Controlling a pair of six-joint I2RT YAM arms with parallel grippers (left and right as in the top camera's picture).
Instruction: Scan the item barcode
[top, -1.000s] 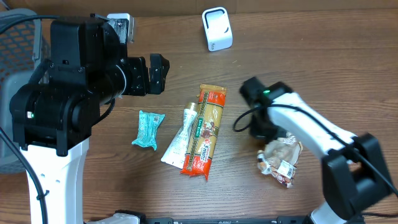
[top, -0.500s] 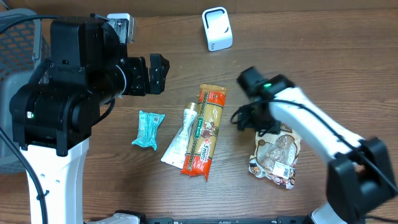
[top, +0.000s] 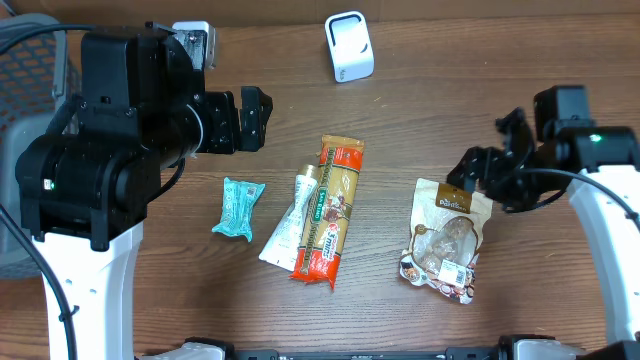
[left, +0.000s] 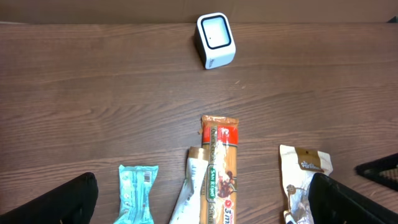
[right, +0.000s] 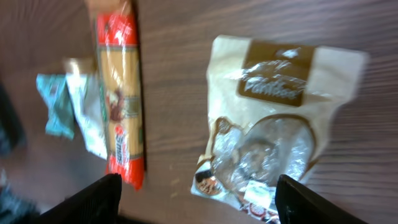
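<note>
The white barcode scanner stands at the back of the table; the left wrist view also shows the scanner. A cream and brown snack pouch lies flat at the right, with a white label near its lower end. My right gripper hovers open over the pouch's upper right corner, holding nothing. In the right wrist view the pouch lies below the spread right gripper. At the left, my left gripper stands wide open and empty, high above the table. In its own view the left gripper frames the items.
An orange pasta pack, a white tube pouch and a teal packet lie side by side in the middle. A grey basket sits at the far left edge. Bare wood lies between the items and the scanner.
My right gripper opened and let go of the snack pouch, then pulled away to the right. The pouch, crumpled before, now lies spread flat. The left arm has not moved.
</note>
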